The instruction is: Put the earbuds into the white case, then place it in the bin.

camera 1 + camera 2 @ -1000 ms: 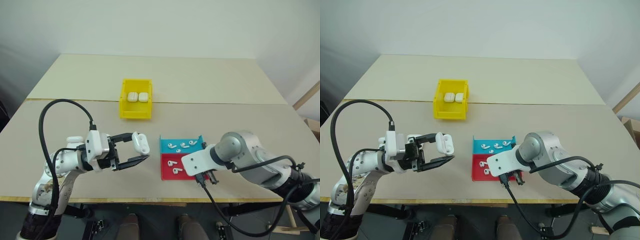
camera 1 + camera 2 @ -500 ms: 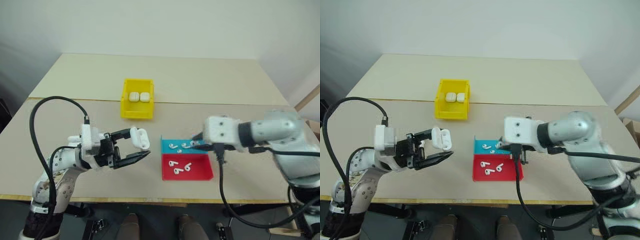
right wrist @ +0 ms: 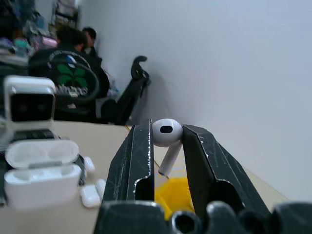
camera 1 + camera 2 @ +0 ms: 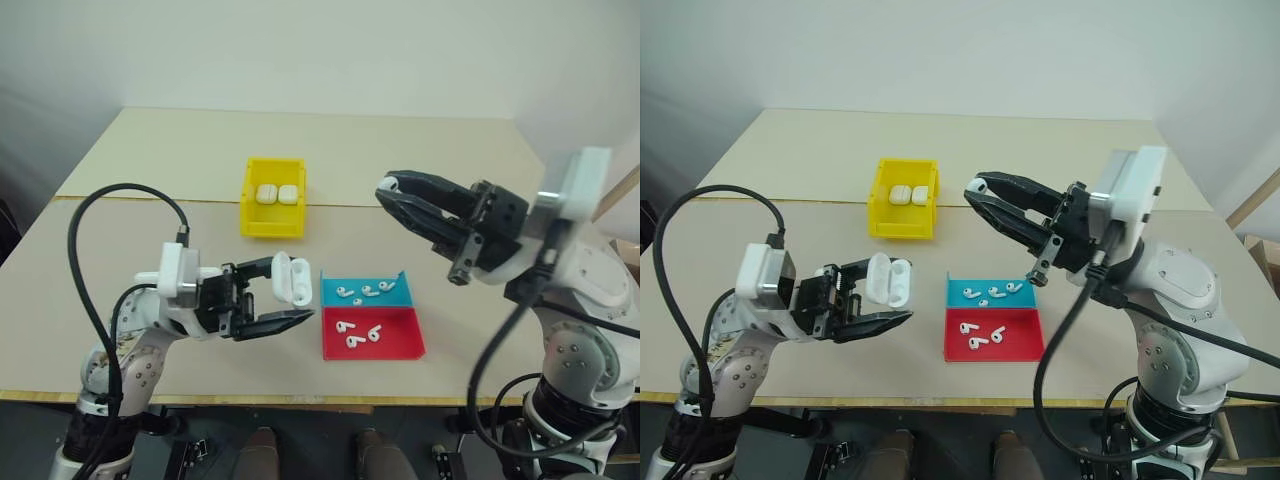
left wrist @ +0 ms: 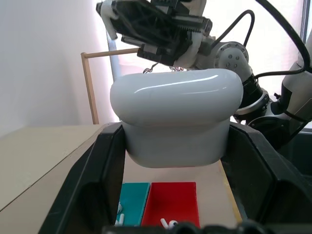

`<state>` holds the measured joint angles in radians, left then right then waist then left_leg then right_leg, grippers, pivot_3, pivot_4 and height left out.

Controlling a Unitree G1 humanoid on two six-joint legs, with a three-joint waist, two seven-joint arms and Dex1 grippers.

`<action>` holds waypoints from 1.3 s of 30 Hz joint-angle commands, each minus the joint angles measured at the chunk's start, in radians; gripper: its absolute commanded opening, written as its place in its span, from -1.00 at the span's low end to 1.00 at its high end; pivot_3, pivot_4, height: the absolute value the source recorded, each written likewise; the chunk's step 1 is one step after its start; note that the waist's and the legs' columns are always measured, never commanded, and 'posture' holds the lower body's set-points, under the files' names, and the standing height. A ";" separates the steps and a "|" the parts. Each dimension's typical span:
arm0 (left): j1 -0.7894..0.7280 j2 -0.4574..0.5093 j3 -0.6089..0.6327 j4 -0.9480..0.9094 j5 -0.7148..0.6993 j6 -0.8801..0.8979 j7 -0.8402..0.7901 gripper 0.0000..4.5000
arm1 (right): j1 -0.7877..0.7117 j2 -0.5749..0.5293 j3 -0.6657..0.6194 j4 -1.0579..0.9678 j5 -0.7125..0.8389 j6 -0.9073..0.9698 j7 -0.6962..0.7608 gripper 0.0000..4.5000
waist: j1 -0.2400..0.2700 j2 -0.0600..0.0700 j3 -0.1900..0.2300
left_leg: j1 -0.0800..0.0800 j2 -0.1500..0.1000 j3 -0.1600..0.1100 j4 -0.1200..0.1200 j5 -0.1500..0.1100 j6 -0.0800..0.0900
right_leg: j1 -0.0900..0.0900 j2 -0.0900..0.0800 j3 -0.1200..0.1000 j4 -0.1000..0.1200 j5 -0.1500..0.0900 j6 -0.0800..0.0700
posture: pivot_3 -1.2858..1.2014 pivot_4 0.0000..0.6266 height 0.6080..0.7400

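head views: the left hand [image 4: 268, 297] is closed on the white case [image 4: 290, 279], lid flipped open, and holds it above the worktop [image 4: 400, 170] just left of the blue-and-red tray [image 4: 398, 345]. its forearm lies low and points toward the robot's right. the right hand [image 4: 978, 195] is raised high over the worktop, fingers pointing toward the robot's left, nearly closed; what they pinch is too small to tell here. loose earbuds [image 4: 358, 292] lie in the tray. the bin [image 4: 272, 226] stands farther back with two closed cases [image 4: 276, 194] inside.

left wrist view: the white case [image 5: 176, 116] sits clamped between the two black fingers [image 5: 92, 185], with the tray [image 5: 171, 204] below.

right wrist view: the black fingers [image 3: 136, 161] are closed on one earbud [image 3: 167, 134], stem hanging down between them. the open case [image 3: 41, 171] shows beyond. no writing is readable.
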<state>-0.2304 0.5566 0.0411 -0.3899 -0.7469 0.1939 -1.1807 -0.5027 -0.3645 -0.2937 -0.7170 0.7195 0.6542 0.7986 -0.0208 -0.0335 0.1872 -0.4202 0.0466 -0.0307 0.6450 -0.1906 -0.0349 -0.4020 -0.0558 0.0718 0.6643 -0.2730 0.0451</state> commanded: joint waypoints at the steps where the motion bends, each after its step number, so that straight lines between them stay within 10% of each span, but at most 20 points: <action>1: 0.014 -0.003 -0.014 -0.051 0.019 -0.032 -0.010 0.24 | 0.005 -0.009 -0.018 -0.012 0.144 0.007 -0.052 -0.58 | 0.000 0.000 0.000 | 0.000 0.000 0.000 0.000 0.000 0.000 | 0.000 0.000 0.000 0.000 0.000 0.000 | 0.03 -0.52 1.00; 39: 0.005 -0.028 -0.040 -0.135 -0.012 0.006 0.082 0.24 | 0.091 0.049 0.360 0.182 0.039 -0.384 0.192 -0.58 | -0.019 0.001 0.000 | 0.000 0.001 0.000 0.000 0.000 0.000 | 0.000 0.001 0.000 0.000 0.000 0.000 | 0.03 -0.52 1.00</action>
<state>-0.2114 0.5317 -0.0010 -0.5112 -0.7412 0.1996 -1.0943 -0.3993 -0.3190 0.0688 -0.5196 0.7592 0.3007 0.9876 -0.0398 -0.0329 0.1874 -0.4197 0.0475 -0.0308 0.6447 -0.1906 -0.0349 -0.4022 -0.0547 0.0723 0.6641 -0.2731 0.0451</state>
